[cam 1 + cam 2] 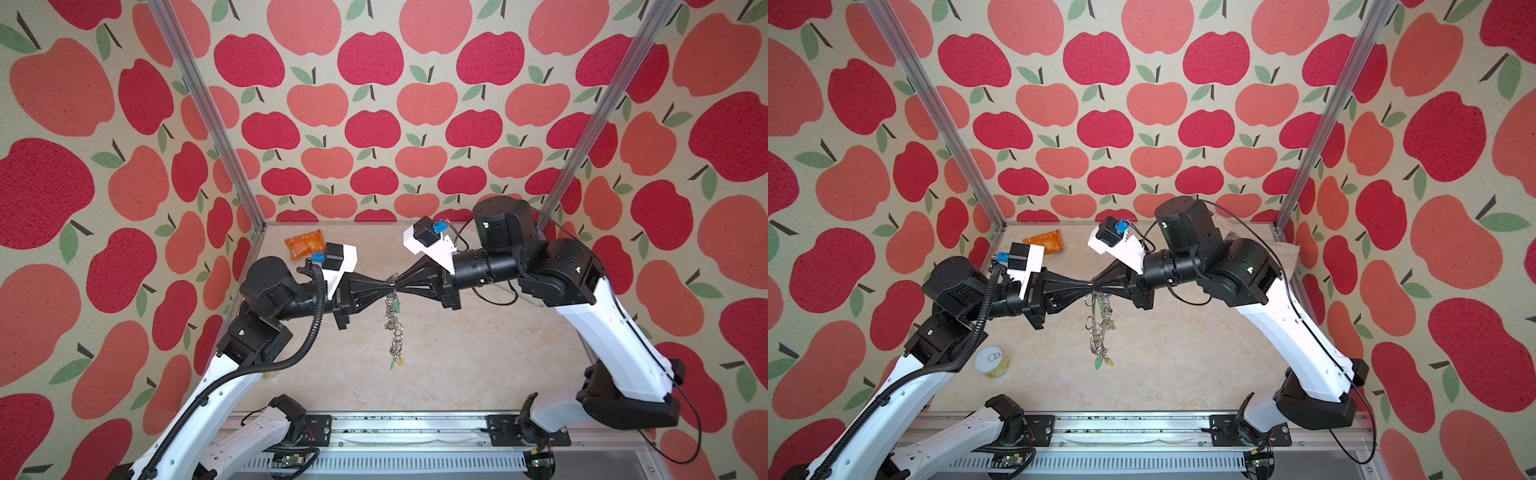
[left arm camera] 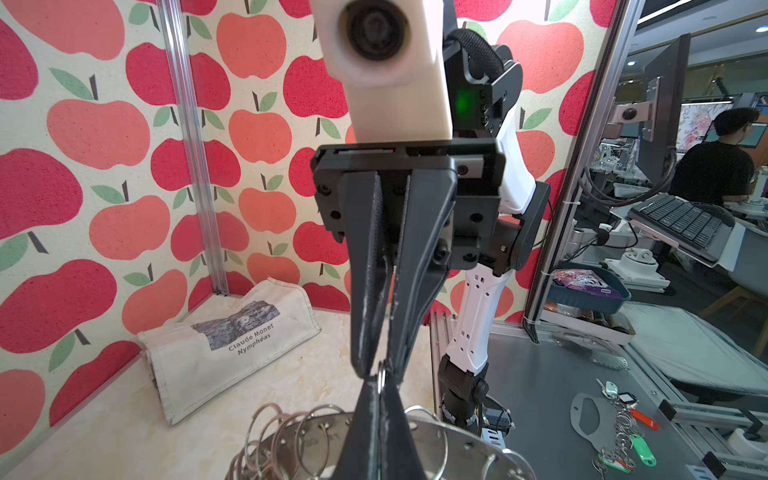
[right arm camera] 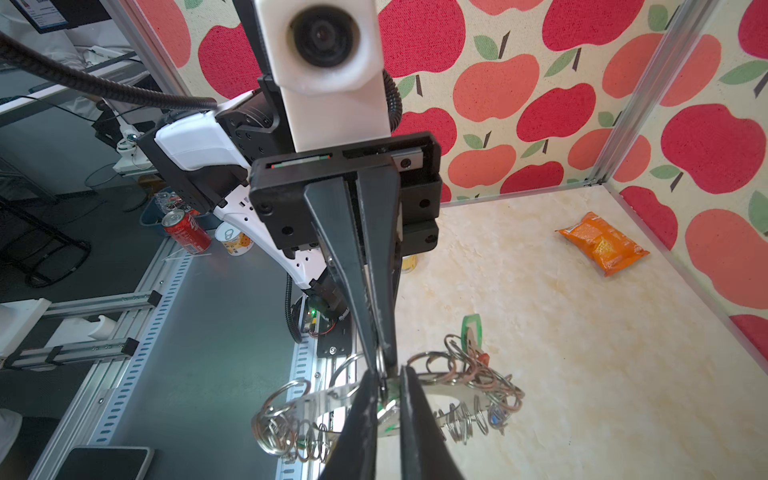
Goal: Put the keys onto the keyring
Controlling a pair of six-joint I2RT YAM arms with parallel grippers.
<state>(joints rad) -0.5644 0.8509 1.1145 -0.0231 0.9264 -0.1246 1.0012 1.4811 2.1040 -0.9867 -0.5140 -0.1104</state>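
- Arms reach toward each other in both top views, above the middle of the worktop (image 1: 478, 353). The left arm (image 1: 224, 382) climbs from the near edge, bends, and runs its wrist level toward the centre. The right arm (image 1: 615, 332) mirrors it.
- The left tool (image 1: 388, 284) and right tool (image 1: 398, 284) meet tip to tip in the air. The keyring (image 1: 391, 320) hangs edge-on under that meeting point, clear of the worktop. Keys (image 1: 397, 361) with green and yellow tags dangle at its lowest end.
- In a top view an orange packet (image 1: 1046, 242) lies near the back wall, and a tin (image 1: 992, 361) stands beside the left arm.
- Left wrist view: the left tool (image 2: 379, 384) is pressed together on a wire ring (image 2: 380, 372) at the rim of the keyring (image 2: 440, 440). The right tool (image 2: 380, 365) faces it, with a thin slit between its fingers. A cloth bag (image 2: 232, 340) lies in the corner.
- Right wrist view: the right tool (image 3: 390, 376) stands narrowly apart. A key (image 3: 387, 411) with green on it sits in the gap, and I cannot tell whether the fingers touch it. The left tool (image 3: 382, 359) faces it, closed on the ring, with the keyring (image 3: 332, 395) just below.
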